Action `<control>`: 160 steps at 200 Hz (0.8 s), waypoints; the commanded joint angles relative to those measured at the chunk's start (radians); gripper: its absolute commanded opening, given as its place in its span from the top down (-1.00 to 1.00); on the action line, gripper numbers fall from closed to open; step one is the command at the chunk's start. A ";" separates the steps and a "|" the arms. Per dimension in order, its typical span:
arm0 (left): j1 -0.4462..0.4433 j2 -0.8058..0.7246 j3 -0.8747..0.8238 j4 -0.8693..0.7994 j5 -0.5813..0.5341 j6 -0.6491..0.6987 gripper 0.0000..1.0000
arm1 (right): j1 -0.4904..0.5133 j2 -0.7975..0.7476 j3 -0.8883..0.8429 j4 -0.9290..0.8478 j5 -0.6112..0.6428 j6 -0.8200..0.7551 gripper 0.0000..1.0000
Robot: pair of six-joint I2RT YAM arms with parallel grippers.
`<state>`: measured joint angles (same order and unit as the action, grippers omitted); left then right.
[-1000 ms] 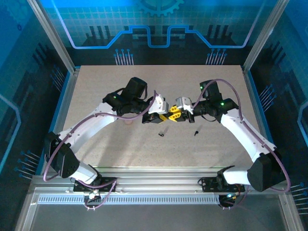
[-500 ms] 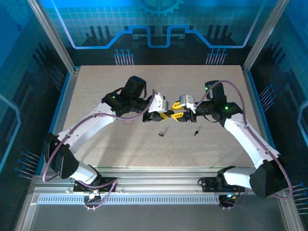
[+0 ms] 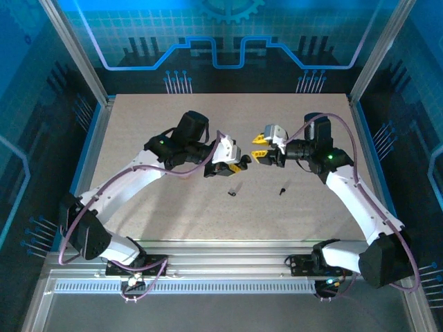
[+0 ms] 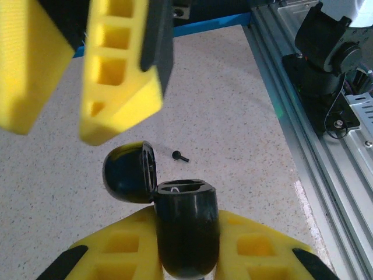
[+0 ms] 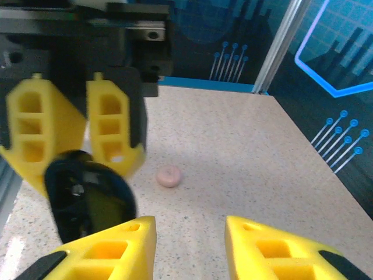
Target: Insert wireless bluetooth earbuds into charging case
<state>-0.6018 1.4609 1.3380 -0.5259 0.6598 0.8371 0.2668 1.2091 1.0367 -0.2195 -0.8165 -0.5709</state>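
Now right pincer (image 3: 260, 149) ajar and farther back from black case (image 4: 185, 230), tight in left pincer (image 3: 237, 164)

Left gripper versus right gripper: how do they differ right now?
The left gripper is shut on the black charging case, whose lid is open; the right gripper is open and holds nothing. The left gripper reaches in from the left, the right gripper from the right, tips facing each other. Both have yellow fingers.

Crowded centre, open margins
Left tool (image 3: 239, 164), gripping a black charging case (image 4: 185, 233), faces right tool (image 3: 259, 149) across a narrow gap; two black earbuds (image 3: 233, 191) lie toward the near edge; desk (image 3: 296, 120) bare at far corners.
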 commanded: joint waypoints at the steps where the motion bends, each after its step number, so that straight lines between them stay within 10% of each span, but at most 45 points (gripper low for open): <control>1: -0.003 -0.031 -0.018 0.031 0.062 -0.017 0.68 | -0.012 -0.003 -0.013 0.049 0.037 0.053 0.27; 133: 0.060 -0.162 -0.425 0.797 0.083 -0.472 0.70 | -0.030 -0.186 -0.068 -0.020 0.142 0.301 0.16; 160: 0.060 -0.197 -0.509 0.916 0.022 -0.501 0.70 | -0.006 -0.184 -0.047 -0.121 0.329 0.490 -0.01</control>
<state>-0.5465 1.3170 0.8864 0.1978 0.7120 0.4007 0.2367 1.0233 0.9810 -0.2241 -0.6415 -0.2607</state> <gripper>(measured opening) 0.200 0.459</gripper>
